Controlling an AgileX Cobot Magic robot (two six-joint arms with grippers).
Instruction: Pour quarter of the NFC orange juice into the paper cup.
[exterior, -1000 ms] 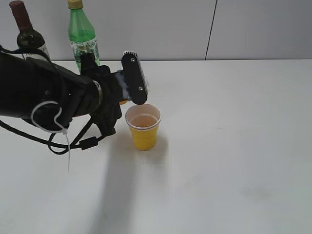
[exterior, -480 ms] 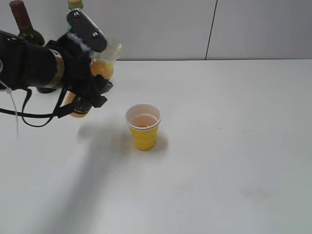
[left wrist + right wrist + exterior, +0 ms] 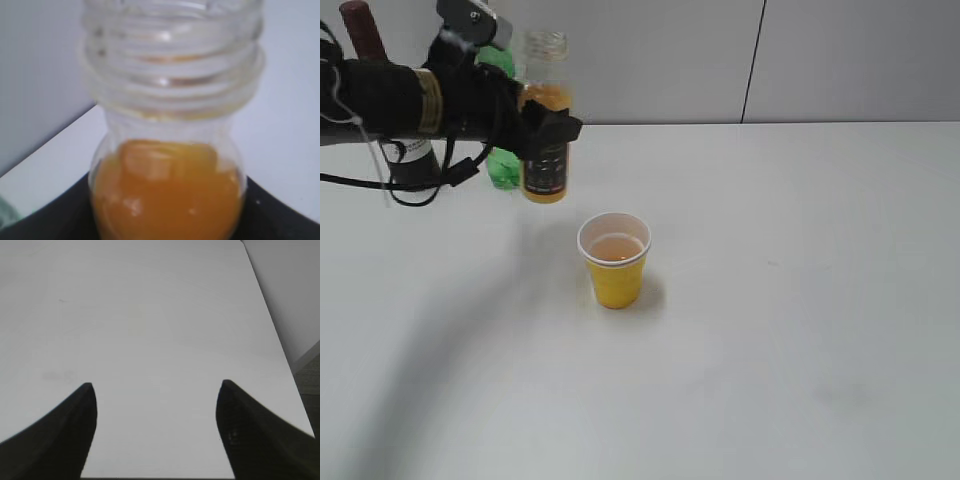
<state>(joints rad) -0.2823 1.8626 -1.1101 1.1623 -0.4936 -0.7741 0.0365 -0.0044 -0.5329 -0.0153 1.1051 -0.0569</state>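
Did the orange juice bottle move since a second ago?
Yes. The NFC orange juice, held by the left gripper, went from tipped over the paper cup to upright, up and left of it.

The NFC orange juice (image 3: 545,140) stands behind-left of the paper cup (image 3: 615,260).

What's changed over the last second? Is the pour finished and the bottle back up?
The left gripper has swung the NFC orange juice bottle away from the paper cup, back and to the left, and turned it from tipped over the cup to upright. It remains gripped, uncapped, held beside the green bottle. The cup has not moved and holds the same juice. The wine bottle stayed put.
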